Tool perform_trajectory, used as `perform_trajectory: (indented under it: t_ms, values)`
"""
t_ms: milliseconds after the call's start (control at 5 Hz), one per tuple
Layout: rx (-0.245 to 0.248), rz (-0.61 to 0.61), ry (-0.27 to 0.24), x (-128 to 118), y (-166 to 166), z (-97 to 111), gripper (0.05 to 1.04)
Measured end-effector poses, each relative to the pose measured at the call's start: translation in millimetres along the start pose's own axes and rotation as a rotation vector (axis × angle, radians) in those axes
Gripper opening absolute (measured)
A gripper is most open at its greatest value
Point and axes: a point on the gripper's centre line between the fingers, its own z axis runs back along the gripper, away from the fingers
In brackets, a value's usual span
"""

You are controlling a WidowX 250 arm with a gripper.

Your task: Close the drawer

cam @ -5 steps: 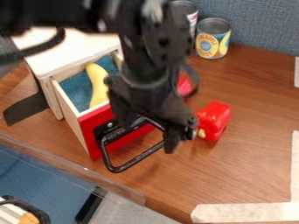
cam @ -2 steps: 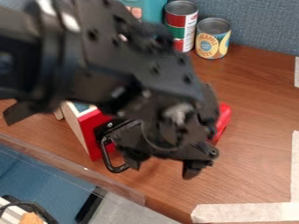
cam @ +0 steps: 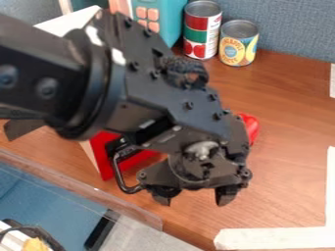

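The gripper [cam: 194, 197] hangs near the middle of the view, in front of the drawer's right part, its two fingers spread with nothing between them. The drawer's red front [cam: 105, 164] shows at left centre, partly behind the arm. Its black loop handle [cam: 120, 177] sticks out just left of the gripper; whether they touch, I cannot tell. The arm hides the drawer's inside, so how far it stands out is unclear. Part of the cabinet's white top [cam: 70, 20] shows at upper left.
Behind the gripper lies a red toy [cam: 249, 128], mostly covered. Two cans [cam: 203, 29] [cam: 239, 43] and a teal object [cam: 168, 19] stand at the back. White tape [cam: 275, 238] marks the lower right, and a clear edge strip [cam: 85, 193] runs along the table's lower left.
The gripper has come away from over the handle, down and to the right, and the arm now covers the drawer's inside. The red front and handle look unmoved.
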Motion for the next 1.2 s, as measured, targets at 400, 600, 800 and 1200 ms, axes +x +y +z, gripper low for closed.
perform_trajectory:
  t_ms: [400,600,800,1200]
  values:
    - [-0.013,0.248,0.014,-2.9,3.0,-14.2,1.001]
    - [0.008,0.35,0.03,-5.9,4.8,-19.9,1.001]
    - [0.057,0.421,0.053,-7.8,4.7,-24.3,1.001]
    - [0.08,0.563,0.106,-0.1,5.2,-26.1,1.001]
